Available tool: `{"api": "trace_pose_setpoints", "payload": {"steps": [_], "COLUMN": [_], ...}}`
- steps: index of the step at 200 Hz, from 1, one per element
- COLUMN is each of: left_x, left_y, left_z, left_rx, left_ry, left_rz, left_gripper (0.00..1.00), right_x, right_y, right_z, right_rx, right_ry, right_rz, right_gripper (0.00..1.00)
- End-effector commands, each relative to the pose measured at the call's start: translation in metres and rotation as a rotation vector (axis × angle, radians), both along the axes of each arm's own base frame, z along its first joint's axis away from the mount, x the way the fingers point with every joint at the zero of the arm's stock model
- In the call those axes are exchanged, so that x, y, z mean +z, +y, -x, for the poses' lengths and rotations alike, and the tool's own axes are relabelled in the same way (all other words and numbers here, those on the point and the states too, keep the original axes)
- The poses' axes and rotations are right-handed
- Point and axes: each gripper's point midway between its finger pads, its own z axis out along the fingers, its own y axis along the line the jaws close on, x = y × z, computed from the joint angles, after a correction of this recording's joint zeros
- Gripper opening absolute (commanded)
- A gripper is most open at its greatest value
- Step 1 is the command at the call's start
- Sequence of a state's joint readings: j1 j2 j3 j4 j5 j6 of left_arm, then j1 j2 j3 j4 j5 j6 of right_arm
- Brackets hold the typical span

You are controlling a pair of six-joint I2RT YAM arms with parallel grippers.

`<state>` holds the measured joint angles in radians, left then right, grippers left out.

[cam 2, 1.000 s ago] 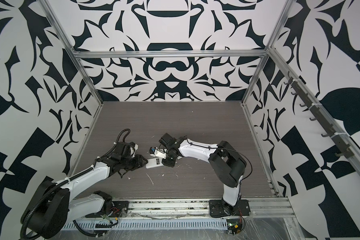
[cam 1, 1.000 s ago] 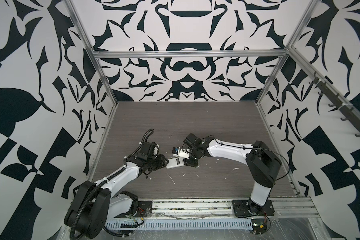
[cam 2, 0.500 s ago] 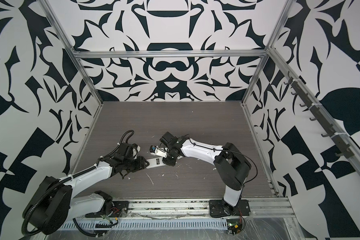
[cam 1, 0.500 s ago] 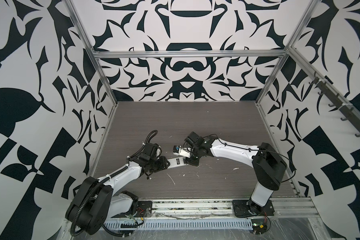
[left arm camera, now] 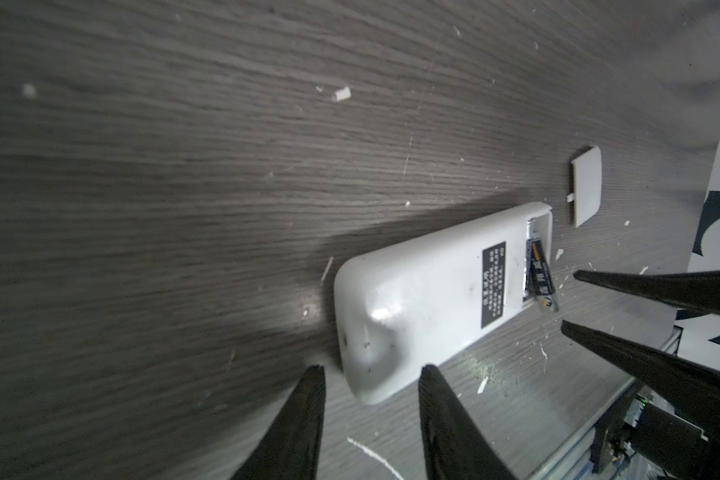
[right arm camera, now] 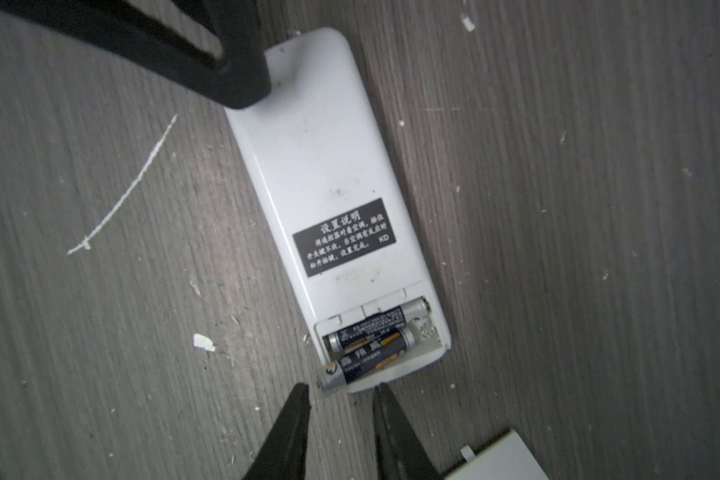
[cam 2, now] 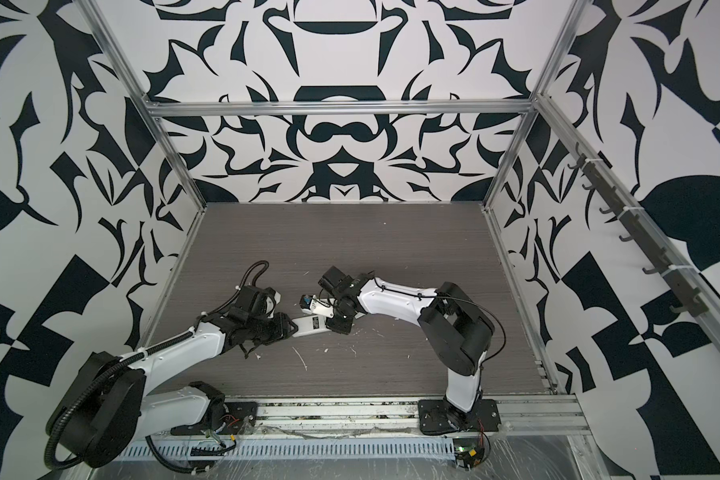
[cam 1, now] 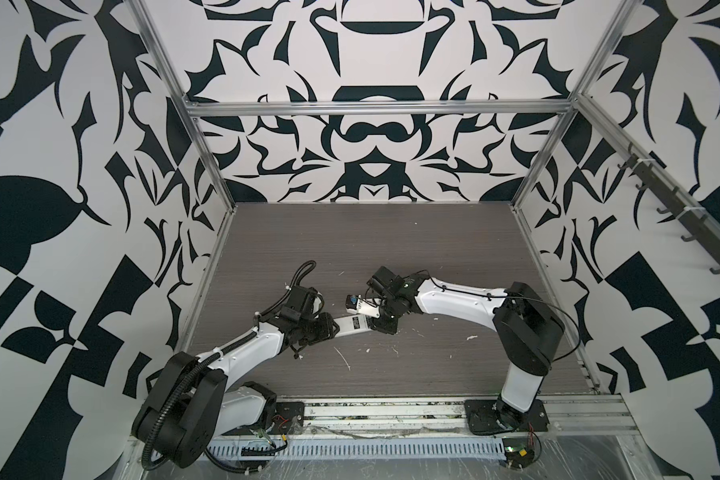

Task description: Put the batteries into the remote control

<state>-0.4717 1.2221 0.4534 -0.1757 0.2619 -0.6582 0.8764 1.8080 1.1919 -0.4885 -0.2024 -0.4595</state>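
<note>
Smooth white remote control (right arm camera: pixel 329 166) with cylindrical batteries (right arm camera: pixel 366 353); left tool (left arm camera: pixel 373 370), right tool (right arm camera: pixel 344 388) part-open, empty.

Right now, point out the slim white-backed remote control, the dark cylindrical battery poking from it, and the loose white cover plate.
remote control (right arm camera: pixel 316 158): right wrist view, plain white back.
protruding battery (right arm camera: pixel 362 359): right wrist view, dark mid-body.
cover plate (left arm camera: pixel 586 185): left wrist view, flat centre.
</note>
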Motion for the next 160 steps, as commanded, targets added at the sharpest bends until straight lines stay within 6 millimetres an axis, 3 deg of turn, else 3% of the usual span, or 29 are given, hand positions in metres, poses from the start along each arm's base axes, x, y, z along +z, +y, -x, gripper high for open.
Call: {"api": "trace_pose_setpoints", "payload": {"steps": [1,160], "left_x": [0.0026,0.0026], "left_y": [-0.0019,-0.0016], "left_z": [-0.0054,-0.0060], "left_rx": [0.006,0.007], "left_ry": [-0.007,-0.010], "left_rz": [-0.002,-0.002], "left_gripper": [0.41,0.39], "right_x": [0.0057,-0.0030], "right_y": [0.0046,0.0048], "right_z": [-0.0073,-0.0145], "right_rx": [0.000,-0.018], "right_ry": [-0.030,-0.049], "right_rz": [-0.015,0.009], "right_gripper": [0.30,0.26]}}
